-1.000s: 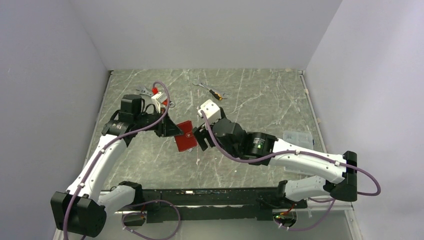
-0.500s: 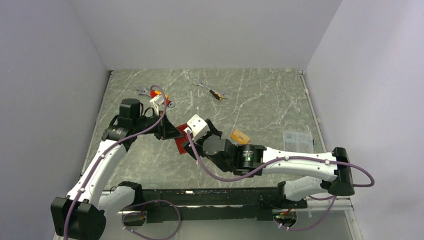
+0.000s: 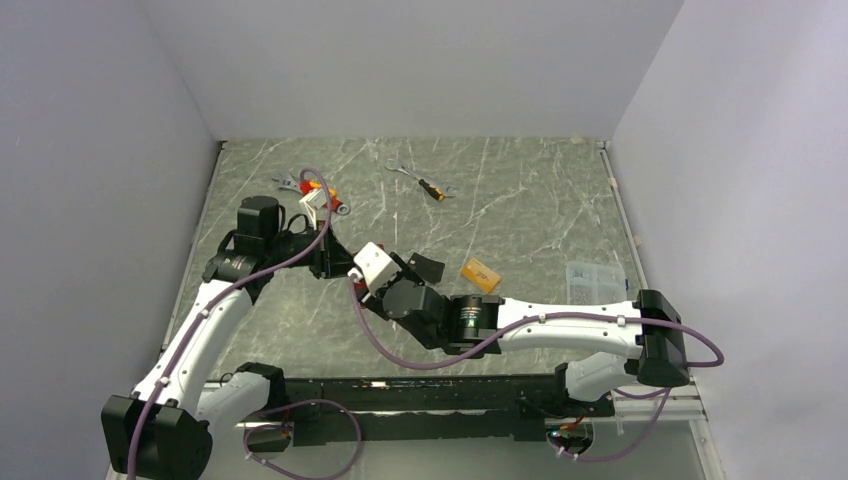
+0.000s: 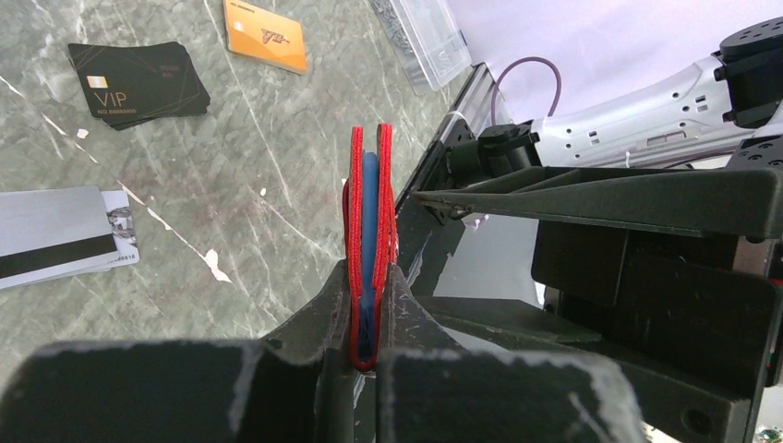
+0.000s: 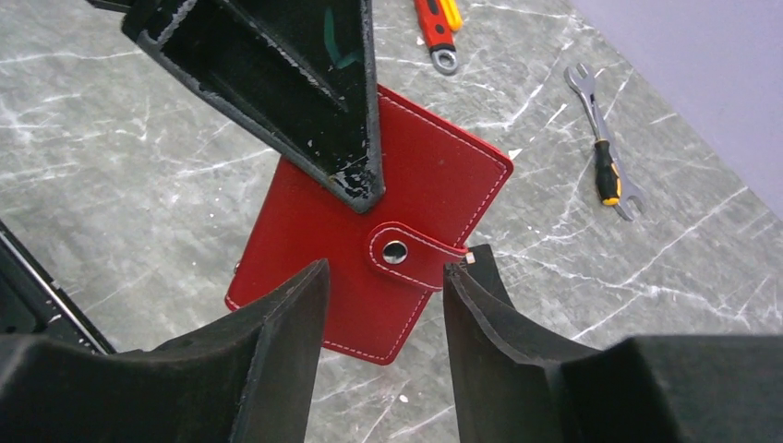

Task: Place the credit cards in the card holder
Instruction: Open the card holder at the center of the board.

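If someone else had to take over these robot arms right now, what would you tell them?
Left gripper: shut on the red card holder, holding it above the table.
Right gripper: open, straddling the holder's snap tab.
Holder is closed, tab snapped.
Black card, orange card and silver cards lie on the table.
Done: holder picked up.
Left: unsnap, open, slot in every card.

**Tight at the card holder (image 5: 434, 175), table (image 3: 540, 200) open**

The left gripper (image 4: 369, 309) clamps one edge, and the right gripper (image 5: 385, 277) has its spread fingers flanking the snap tab. Bare surface separates black card (image 4: 138, 85), orange card (image 4: 266, 35) and silver card (image 4: 60, 235). The wrenches (image 5: 602, 148) lie well apart.
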`<state>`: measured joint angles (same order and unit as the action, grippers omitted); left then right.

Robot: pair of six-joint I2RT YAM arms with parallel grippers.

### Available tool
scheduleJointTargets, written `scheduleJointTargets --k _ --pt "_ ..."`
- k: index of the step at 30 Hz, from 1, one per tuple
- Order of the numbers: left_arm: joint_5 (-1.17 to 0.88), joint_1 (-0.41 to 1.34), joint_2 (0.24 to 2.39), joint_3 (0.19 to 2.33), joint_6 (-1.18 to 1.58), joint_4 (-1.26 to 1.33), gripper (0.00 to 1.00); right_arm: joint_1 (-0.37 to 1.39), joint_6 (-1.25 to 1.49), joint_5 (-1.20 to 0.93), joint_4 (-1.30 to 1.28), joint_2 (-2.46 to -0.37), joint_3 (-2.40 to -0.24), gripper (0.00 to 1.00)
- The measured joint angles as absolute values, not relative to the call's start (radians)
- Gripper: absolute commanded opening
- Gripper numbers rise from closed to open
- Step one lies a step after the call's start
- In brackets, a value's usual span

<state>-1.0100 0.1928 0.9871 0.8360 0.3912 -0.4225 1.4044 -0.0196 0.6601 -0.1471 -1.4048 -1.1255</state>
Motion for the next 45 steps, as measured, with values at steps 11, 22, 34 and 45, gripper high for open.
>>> scheduleJointTargets --k 11,22,34,45 --pt "-1.031 0.187 0.986 0.813 0.419 -0.388 0.00 1.406 -0.036 0.737 -0.095 -1.453 -1.118 0.30" --pt "-1.032 0.182 0.973 0.791 0.443 -0.328 0.00 1.435 -0.074 0.839 0.061 -1.481 -1.065 0.00" --pt "-1.031 0.179 0.969 0.783 0.442 -0.311 0.00 1.436 -0.034 0.868 0.202 -1.443 -0.986 0.00" --pt "-1.055 0.179 0.963 0.780 0.439 -0.342 0.00 1.412 -0.044 0.950 0.287 -1.400 -0.969 0.00"
